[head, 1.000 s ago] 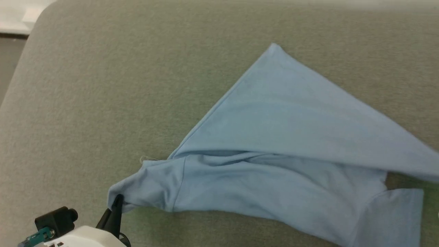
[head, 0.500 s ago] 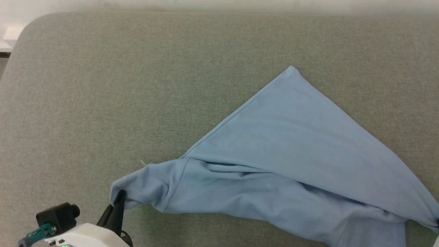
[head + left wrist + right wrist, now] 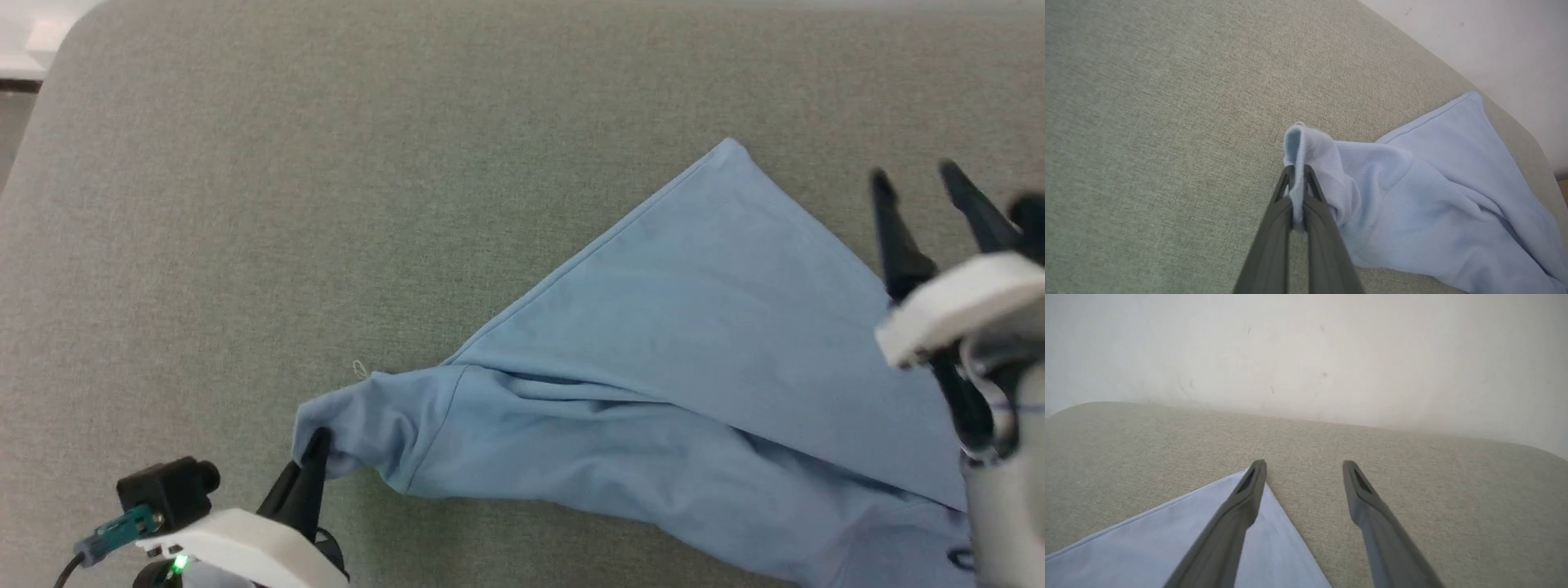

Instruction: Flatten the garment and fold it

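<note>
Clamping the garment (image 3: 694, 351) sleeve, left fingers (image 3: 1270, 245) meet; right fingers (image 3: 1237, 514) hover apart over its edge.

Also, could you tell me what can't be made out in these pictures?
- The shirt's lower right: head view, cut by the edge, covered by the right arm.
- Layers beneath the top fold: head view, the fold hides them.
</note>
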{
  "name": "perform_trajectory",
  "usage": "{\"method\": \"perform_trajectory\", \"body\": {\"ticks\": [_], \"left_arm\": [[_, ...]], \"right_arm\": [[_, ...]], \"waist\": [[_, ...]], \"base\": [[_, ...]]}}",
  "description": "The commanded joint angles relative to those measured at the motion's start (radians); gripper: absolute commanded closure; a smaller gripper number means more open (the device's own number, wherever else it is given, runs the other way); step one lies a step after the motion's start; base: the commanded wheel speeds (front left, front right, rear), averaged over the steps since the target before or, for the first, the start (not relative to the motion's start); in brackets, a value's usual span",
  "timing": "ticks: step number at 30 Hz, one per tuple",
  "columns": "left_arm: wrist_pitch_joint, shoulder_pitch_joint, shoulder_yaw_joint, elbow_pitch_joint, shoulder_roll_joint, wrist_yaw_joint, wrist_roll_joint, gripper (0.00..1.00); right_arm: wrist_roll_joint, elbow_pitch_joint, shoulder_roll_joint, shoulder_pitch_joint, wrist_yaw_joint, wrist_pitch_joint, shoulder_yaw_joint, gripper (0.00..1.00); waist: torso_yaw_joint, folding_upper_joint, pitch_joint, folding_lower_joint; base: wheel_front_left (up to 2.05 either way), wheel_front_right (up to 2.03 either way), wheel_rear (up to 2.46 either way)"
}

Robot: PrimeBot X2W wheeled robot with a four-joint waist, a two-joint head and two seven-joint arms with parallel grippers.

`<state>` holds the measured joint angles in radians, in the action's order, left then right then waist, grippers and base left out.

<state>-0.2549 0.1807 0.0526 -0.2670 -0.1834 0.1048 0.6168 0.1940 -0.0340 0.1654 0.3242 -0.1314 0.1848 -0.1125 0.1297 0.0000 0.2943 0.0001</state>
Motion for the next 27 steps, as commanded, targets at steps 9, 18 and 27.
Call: {"method": "perform_trajectory", "body": {"ticks": [9,18,27], "left_arm": [[0.014,-0.077,0.057,0.04,0.031,-0.031,-0.001,1.0],[0.03,-0.112,0.082,0.077,0.045,-0.048,0.001,1.0],[0.04,-0.116,0.087,0.109,0.049,-0.052,0.009,1.0]], "right_arm": [[-0.001,-0.382,0.061,0.362,0.001,0.183,0.229,0.0],[-0.024,-0.576,0.056,0.562,0.001,0.478,0.274,0.0],[-0.051,-0.612,0.06,0.592,0.001,0.691,0.289,1.0]], "waist": [[0.096,0.0,0.099,-0.0001],[0.126,0.0,0.143,-0.0001],[0.113,0.0,0.111,-0.0001]], "base": [[0.0,0.0,0.0],[0.0,0.0,0.0],[0.0,0.0,0.0]]}}
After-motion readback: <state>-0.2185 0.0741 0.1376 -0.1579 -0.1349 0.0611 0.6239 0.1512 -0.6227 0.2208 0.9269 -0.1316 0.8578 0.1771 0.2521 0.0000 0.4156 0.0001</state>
